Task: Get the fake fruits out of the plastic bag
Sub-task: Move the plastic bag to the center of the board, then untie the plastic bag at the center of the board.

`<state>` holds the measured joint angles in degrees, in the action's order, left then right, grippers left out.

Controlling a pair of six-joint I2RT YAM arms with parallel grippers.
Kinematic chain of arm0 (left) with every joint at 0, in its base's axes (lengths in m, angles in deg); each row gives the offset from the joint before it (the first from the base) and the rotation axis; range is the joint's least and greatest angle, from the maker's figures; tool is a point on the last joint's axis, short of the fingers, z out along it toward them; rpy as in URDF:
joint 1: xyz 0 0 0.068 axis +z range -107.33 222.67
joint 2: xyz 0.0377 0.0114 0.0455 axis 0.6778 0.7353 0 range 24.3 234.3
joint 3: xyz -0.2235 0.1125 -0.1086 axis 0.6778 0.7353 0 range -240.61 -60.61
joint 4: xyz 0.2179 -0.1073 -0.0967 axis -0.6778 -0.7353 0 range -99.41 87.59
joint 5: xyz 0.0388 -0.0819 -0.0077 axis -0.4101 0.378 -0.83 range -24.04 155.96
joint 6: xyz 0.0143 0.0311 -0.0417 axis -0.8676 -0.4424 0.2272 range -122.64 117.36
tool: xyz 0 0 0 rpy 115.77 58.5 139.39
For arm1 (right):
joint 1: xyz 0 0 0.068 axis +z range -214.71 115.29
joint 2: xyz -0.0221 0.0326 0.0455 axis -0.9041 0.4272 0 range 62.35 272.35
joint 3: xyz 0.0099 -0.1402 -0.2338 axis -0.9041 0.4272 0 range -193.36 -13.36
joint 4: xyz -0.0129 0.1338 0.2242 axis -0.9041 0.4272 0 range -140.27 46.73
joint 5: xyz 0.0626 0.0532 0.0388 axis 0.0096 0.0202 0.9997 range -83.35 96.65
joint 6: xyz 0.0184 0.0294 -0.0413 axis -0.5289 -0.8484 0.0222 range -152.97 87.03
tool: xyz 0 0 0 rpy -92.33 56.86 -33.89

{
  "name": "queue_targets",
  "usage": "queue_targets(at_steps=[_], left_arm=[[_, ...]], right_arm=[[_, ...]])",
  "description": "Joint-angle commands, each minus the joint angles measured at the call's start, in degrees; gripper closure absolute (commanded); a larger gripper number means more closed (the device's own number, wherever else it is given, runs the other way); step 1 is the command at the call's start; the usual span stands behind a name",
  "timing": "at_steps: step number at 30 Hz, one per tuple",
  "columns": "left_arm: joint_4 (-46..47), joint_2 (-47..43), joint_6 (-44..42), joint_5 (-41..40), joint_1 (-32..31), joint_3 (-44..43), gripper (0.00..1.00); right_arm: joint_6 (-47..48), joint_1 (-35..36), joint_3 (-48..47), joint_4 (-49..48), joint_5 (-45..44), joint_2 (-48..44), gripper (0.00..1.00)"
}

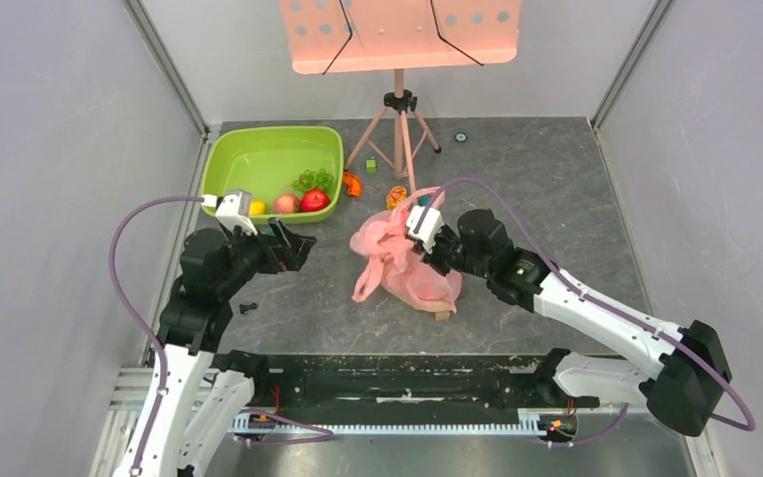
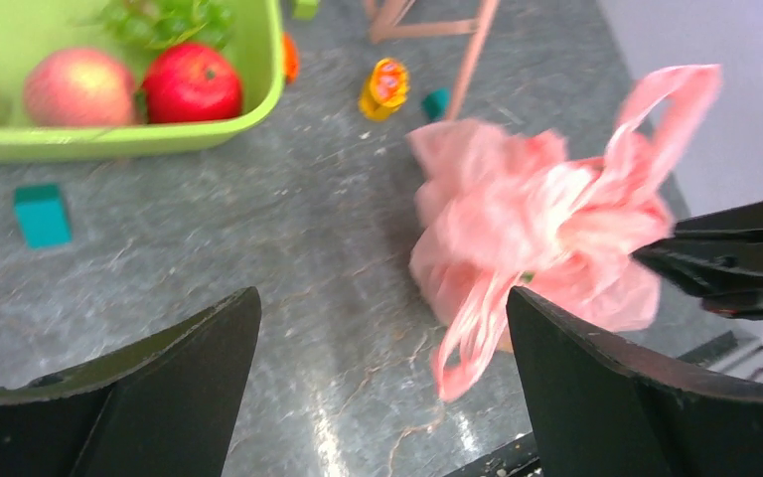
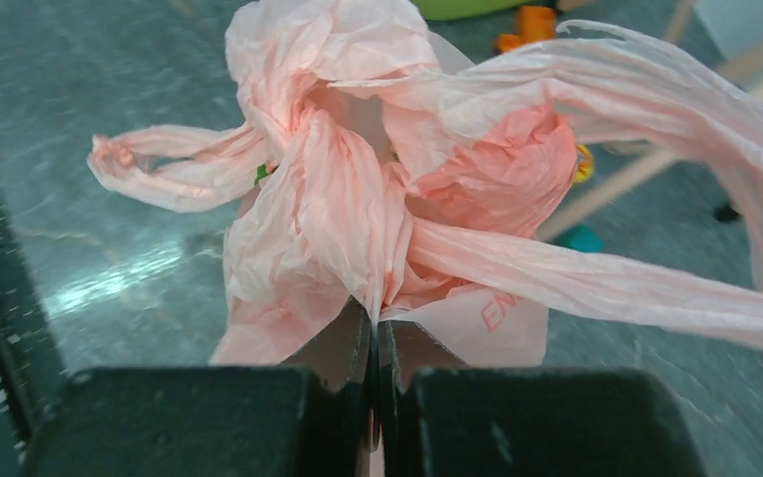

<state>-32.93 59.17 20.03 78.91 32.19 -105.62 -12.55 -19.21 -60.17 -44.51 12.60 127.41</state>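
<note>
Pink crinkly film of the plastic bag (image 3: 378,199) is being pinched between the pressed-together fingers of the right gripper (image 3: 373,323). The bag is sitting bunched near the middle of the grey table (image 1: 556,179), its contents hidden. The left gripper (image 2: 382,298) is hovering beside it, apart, jaws spread wide and holding nothing. Farther back, a lime-green basin (image 1: 221,159) is holding a red apple (image 1: 314,200), a pinkish peach (image 1: 285,203), a yellow fruit (image 1: 256,207) and green grapes (image 1: 314,180). A pink stand (image 1: 397,40) is standing behind.

The grey table (image 1: 556,199) bears a green basin (image 1: 258,159), plastic bag (image 1: 412,283) — and teal cube (image 2: 42,214).
</note>
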Motion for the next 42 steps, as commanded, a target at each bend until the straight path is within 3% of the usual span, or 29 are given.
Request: queue_targets(at_steps=[1,7,12,19,30,42], left_arm=[[9.20,-4.08,-3.39,8.04,-2.00,1.86,0.00],[16.98,-11.00,-8.59,18.18,-5.57,7.70,0.01],[15.06,-14.60,-18.89,20.27,-11.68,8.84,0.04],[8.45,-16.15,-33.11,13.43,-19.89,7.64,0.03],[7.69,-5.60,-45.55,4.99,-28.68,4.28,0.02],[9.34,0.40,-55.16,-17.06,-52.23,5.99,0.01]], right_arm=[[2.06,-0.05,-2.48,2.41,15.55,-2.86,1.00],[5.04,-0.14,-1.10,4.32,20.78,-4.13,1.00],[7.71,-1.87,-5.26,11.48,26.56,-1.22,1.00],[7.14,-7.29,-9.85,17.08,35.39,3.52,1.00],[7.89,-7.61,-13.90,22.46,40.89,9.41,1.00],[8.81,-7.61,-14.25,23.76,42.85,10.59,1.00]])
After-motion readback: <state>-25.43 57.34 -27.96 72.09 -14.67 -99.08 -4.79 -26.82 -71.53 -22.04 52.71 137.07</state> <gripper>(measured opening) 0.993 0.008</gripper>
